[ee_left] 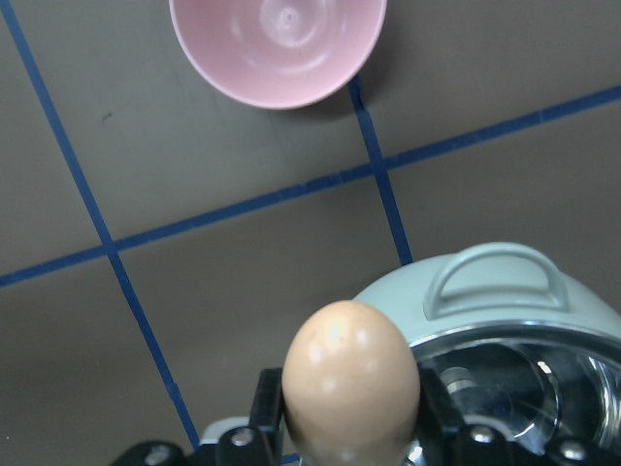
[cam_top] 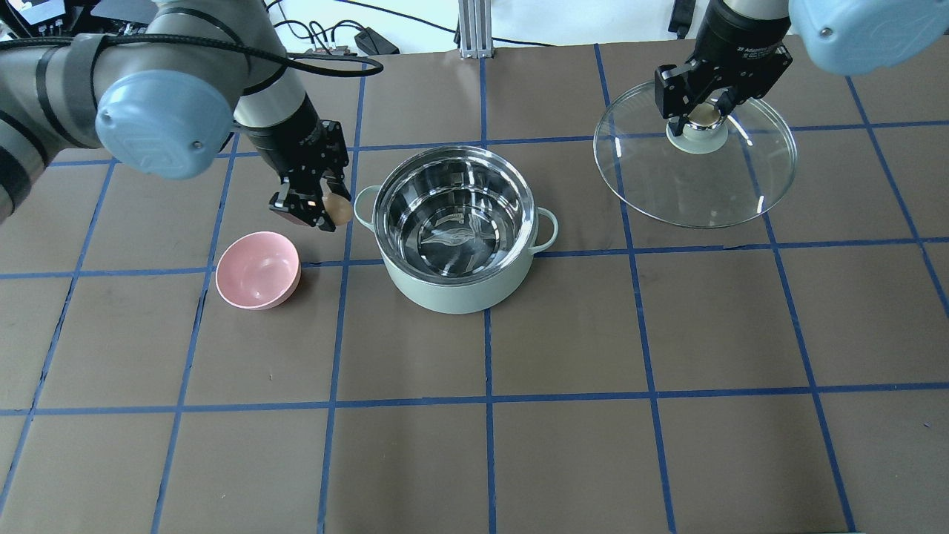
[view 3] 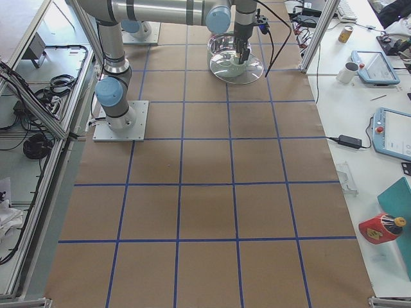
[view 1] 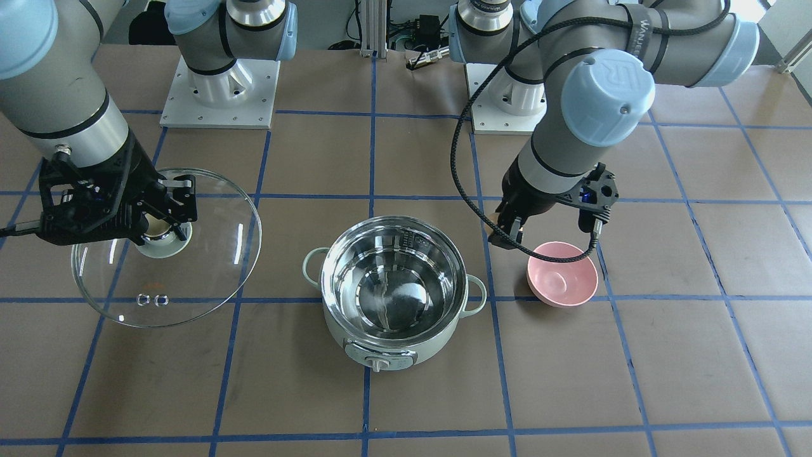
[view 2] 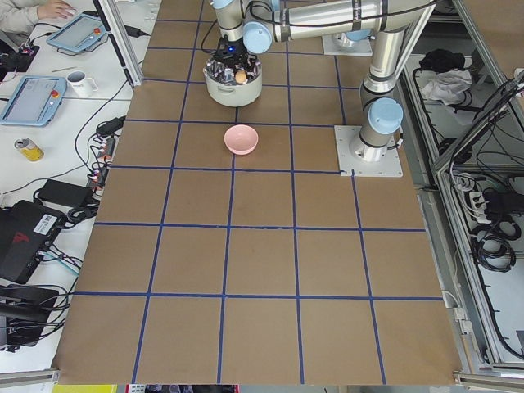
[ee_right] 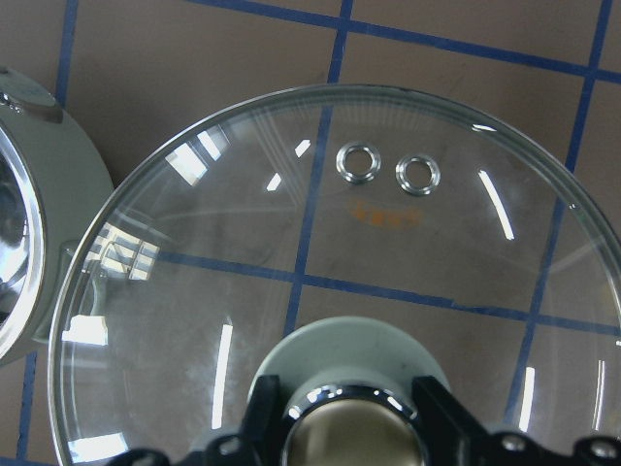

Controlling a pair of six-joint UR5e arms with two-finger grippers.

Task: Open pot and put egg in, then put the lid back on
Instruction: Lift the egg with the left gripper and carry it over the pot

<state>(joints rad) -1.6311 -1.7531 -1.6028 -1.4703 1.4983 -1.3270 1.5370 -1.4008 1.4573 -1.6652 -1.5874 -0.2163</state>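
Now egg (ee_left: pixel 351 374) in L hand (cam_top: pixel 322 212)

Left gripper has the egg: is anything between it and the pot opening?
Nothing visible. The egg in the left gripper hangs just beside the pot, which is open; the right gripper holds the lid off to the side.

"UR" on the left arm's blue joint cap (view 1: pixel 609 75) (lettering on the strap (view 1: pixel 636 30) too blurred)
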